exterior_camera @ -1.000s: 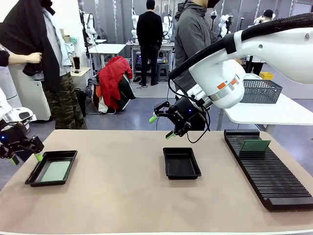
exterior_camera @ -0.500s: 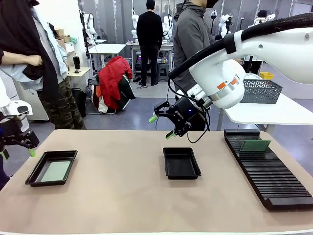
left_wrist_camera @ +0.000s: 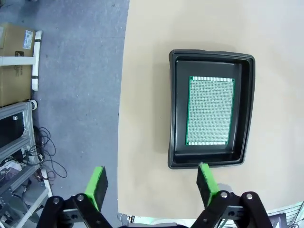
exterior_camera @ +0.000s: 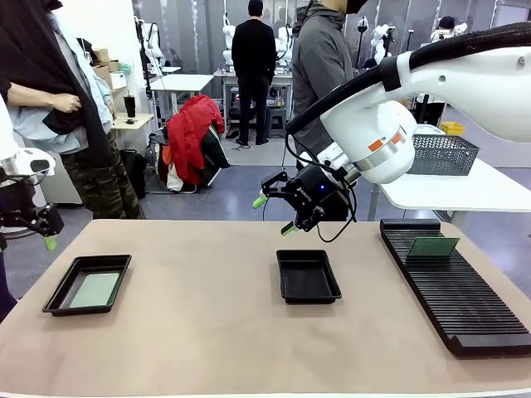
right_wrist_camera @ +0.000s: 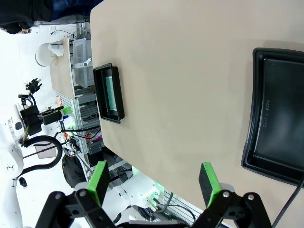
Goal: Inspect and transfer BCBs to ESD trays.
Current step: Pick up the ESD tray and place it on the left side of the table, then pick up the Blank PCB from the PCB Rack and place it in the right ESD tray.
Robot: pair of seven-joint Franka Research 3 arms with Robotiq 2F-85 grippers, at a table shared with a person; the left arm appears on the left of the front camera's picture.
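Note:
One ESD tray [exterior_camera: 62, 286] at the table's left holds a green BCB [exterior_camera: 94, 289] lying flat. My left gripper [exterior_camera: 46, 239] hangs open and empty, up and to the left of it, off the table's edge. From above, in the left wrist view, the left gripper [left_wrist_camera: 152, 185] looks down at that tray [left_wrist_camera: 176, 95] and its BCB [left_wrist_camera: 210, 110]. A second ESD tray [exterior_camera: 308, 275] sits bare at mid-table. My right gripper [exterior_camera: 274, 215] hovers open and empty above its far side. The right wrist view has the right gripper [right_wrist_camera: 153, 183], the bare tray [right_wrist_camera: 278, 128] and the far tray [right_wrist_camera: 107, 71]. Another BCB [exterior_camera: 433, 246] stands in the rack.
A long black slotted rack [exterior_camera: 456, 290] runs along the table's right side. A grey wire-mesh basket [exterior_camera: 444, 153] stands on a white table behind it. One person stands just beyond the table's far left corner, another behind my right arm.
My left gripper has risen and swung away from the left tray toward the table's left edge. The BCB stays flat in that tray. The right arm has not moved.

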